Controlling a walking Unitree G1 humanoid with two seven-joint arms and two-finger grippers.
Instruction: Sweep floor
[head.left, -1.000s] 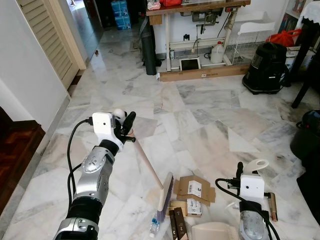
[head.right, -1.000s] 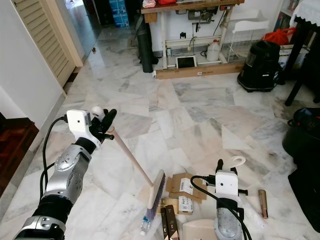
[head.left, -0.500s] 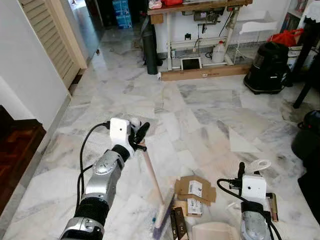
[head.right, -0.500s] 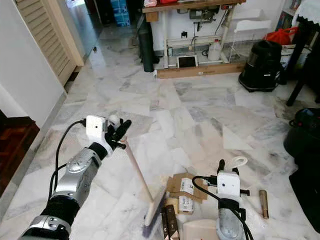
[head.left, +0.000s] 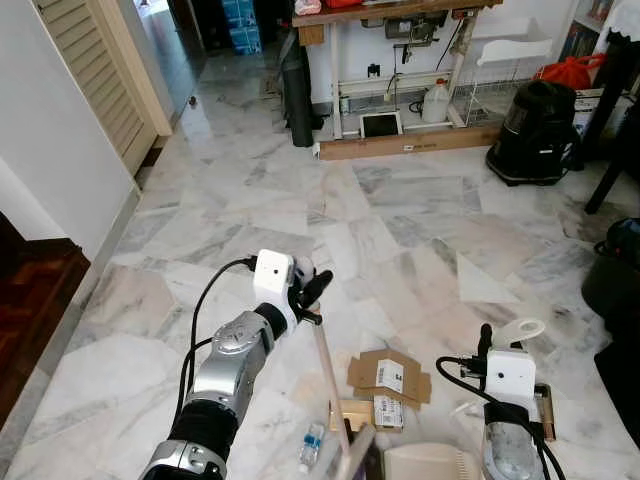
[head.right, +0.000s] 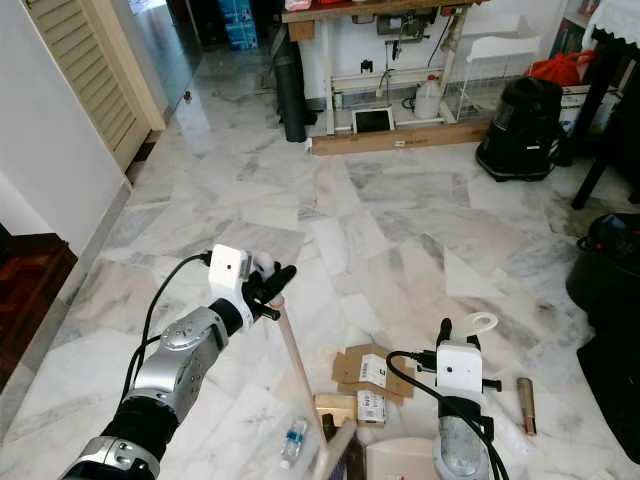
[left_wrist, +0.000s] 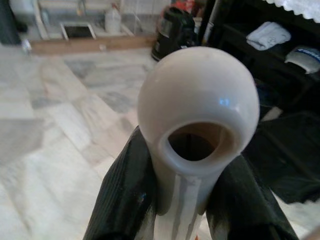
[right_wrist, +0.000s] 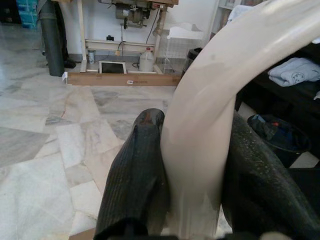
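Marble floor (head.left: 420, 230) spreads toward a workbench. Within the last second the left gripper (head.left: 305, 297), clamped on the broom (head.left: 328, 375) handle's top, has swung rightward, dragging the bristles past the plastic bottle (head.left: 311, 446) toward the dustpan. The right gripper (head.left: 500, 340), closed on the dustpan (head.left: 430, 463) handle, waits nearby; litter looks nearly gathered.

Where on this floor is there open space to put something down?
Bare marble floor stretches between the louvred wooden door and the black vacuum cleaner. It is crowded by the flattened cardboard pieces, small plastic bottle and cream dustpan.
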